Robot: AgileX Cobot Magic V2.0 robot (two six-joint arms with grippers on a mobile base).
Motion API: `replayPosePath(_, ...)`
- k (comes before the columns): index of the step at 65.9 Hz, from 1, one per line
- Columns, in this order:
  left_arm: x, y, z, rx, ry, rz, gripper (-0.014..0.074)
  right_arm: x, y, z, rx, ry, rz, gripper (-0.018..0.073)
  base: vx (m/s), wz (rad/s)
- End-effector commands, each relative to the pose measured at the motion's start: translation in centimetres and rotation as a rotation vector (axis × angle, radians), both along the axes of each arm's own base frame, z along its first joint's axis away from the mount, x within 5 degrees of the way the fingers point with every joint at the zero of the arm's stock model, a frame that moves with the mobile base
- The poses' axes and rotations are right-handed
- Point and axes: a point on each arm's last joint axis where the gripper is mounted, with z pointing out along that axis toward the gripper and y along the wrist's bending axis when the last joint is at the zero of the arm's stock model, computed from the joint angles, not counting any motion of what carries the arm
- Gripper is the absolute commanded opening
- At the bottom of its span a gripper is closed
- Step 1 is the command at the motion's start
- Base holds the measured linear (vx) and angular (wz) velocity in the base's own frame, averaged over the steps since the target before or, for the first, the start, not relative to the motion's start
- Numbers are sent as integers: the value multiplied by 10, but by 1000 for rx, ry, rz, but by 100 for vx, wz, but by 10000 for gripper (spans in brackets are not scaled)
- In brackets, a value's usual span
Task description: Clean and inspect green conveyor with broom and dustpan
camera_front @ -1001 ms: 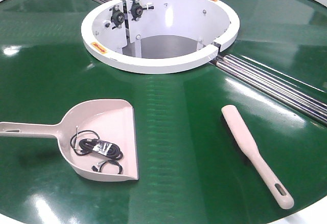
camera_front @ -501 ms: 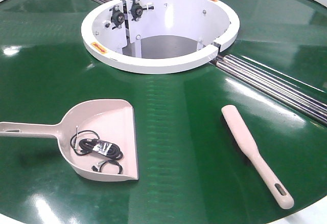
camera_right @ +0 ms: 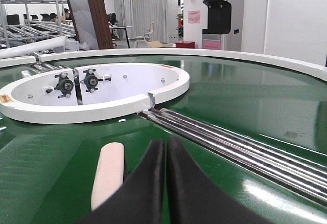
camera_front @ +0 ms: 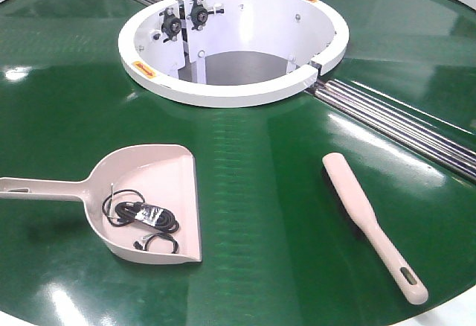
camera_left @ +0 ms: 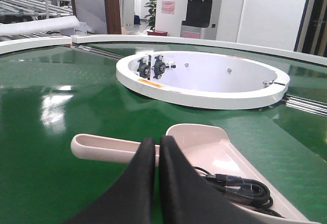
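On the green conveyor (camera_front: 245, 192) the dustpan (camera_front: 160, 184), with a coiled black cable (camera_front: 141, 218) inside, lies near left, the broom (camera_front: 372, 222) near right, well apart, while both the left gripper (camera_left: 157, 144) and right gripper (camera_right: 165, 144) hover pressed closed, holding nothing.

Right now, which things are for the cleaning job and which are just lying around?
For the job:
- green conveyor
- broom, lying flat on the belt
- dustpan, lying to the left of the broom
- left pincer and right pincer, both shut and holding nothing

Just lying about:
- black cable, coiled inside the dustpan
- white central ring
- metal rollers
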Motion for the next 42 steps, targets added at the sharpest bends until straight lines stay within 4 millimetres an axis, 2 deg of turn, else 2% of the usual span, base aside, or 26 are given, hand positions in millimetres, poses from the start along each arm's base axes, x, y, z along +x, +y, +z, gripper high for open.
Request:
replayPosePath(1, -1, 0, 5, -23, -77, 0, -8, -1, 0, 7, -4, -88, -2, -8, 0, 0)
replayPosePath(42, -1, 0, 5, -23, -77, 0, -8, -1, 0, 7, -4, -88, -2, -8, 0, 0)
